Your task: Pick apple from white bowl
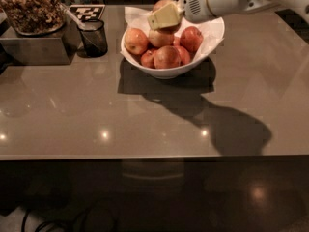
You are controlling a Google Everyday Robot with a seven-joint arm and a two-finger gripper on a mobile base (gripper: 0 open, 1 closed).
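The white bowl [193,64] stands at the back middle of the brown counter, lined with crinkled white paper and holding several apples. My gripper [162,14] reaches in from the upper right and sits above the bowl's back half. It is shut on the apple [163,4], a rounded yellow-brown fruit that shows just above the pale finger [166,17] in front of it. The apple is lifted clear of the other fruit, and most of it is hidden by that finger and the white wrist.
A small dark mesh cup [94,37] stands left of the bowl, with a checkered tag card [87,12] behind it. A tray of nuts [31,8] sits on a metal box [34,52] at the far left. The counter's front edge [154,154] runs across the lower part of the view.
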